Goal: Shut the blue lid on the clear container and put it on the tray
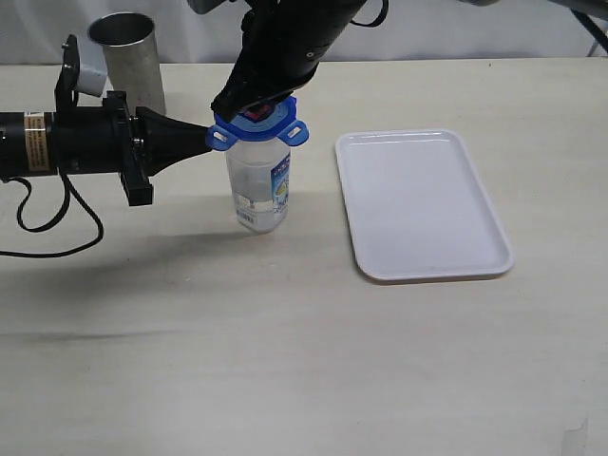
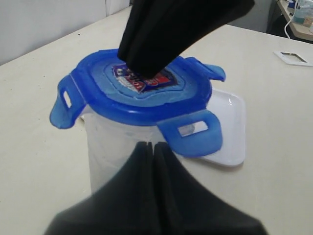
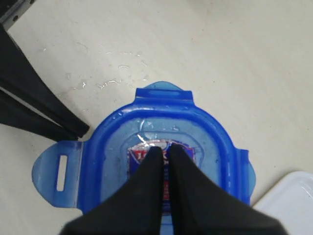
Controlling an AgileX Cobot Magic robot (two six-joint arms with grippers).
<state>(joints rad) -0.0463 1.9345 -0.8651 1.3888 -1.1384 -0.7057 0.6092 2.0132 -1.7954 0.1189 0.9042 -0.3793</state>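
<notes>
The tall clear plastic container point(image 1: 258, 190) stands on the desk with the squarish blue plastic lid point(image 2: 146, 103) on top, its flaps splayed and likely unlatched. The left claw point(image 2: 152, 146), pinched together and empty, noses its side. The right claw point(image 3: 163, 149), likewise closed on nothing, bears on the sticker. An off-centre push could topple it. Bare desk leads to the flat white tray point(image 1: 423, 204); a grey metal cup point(image 1: 128, 57) stands behind.

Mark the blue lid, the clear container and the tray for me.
blue lid point(image 3: 208, 139), right wrist view, on its recessed top face, off centre.
clear container point(image 1: 252, 180), exterior view, on the bare side wall below the lid.
tray point(image 1: 423, 204), exterior view, on the bare floor near its middle.
</notes>
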